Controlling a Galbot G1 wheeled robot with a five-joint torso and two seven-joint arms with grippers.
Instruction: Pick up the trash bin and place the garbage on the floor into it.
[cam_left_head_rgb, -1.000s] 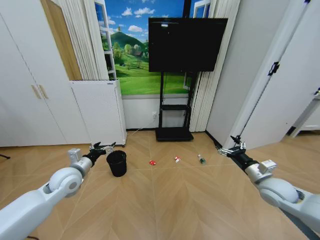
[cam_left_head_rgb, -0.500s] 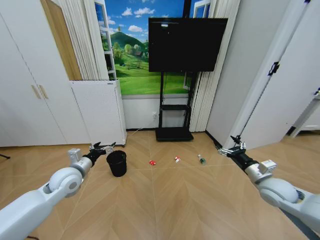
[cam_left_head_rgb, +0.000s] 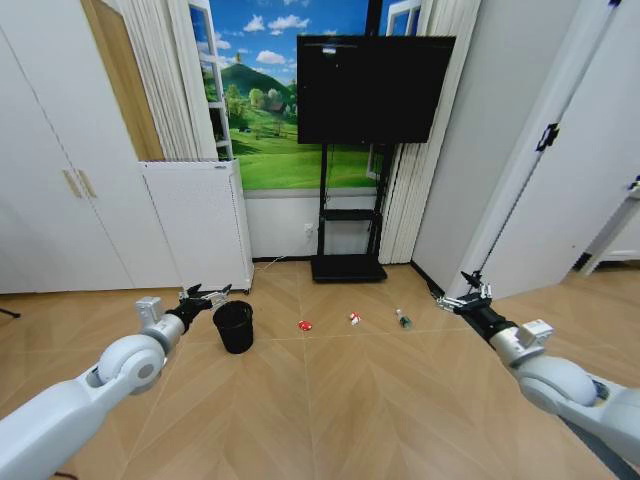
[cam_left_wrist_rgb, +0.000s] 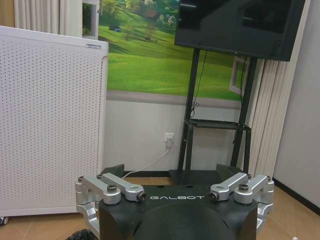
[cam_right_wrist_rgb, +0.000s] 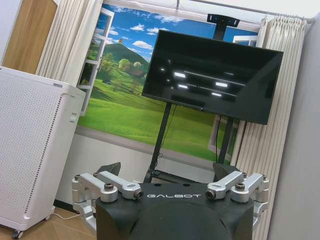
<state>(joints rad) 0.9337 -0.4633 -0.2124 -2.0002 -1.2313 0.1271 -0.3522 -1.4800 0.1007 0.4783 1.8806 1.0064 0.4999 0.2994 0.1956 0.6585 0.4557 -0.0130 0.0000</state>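
Both arms reach forward over a wood floor. The left gripper (cam_left_head_rgb: 207, 296), fingers spread wide and empty, hovers just beside the trash bin (cam_left_head_rgb: 234, 326). The right gripper (cam_left_head_rgb: 466, 295), also wide and empty, hangs well apart. The garbage lies beyond: red wad (cam_left_head_rgb: 304, 325), wrapper (cam_left_head_rgb: 354, 319), bottle (cam_left_head_rgb: 403, 319).

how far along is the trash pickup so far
Nothing looks done. The trash bin stands on the floor, ungrasped; the left gripper hovers beside its rim with jaws open. The right gripper is open and empty. The red wad, wrapper and bottle lie on the floor.
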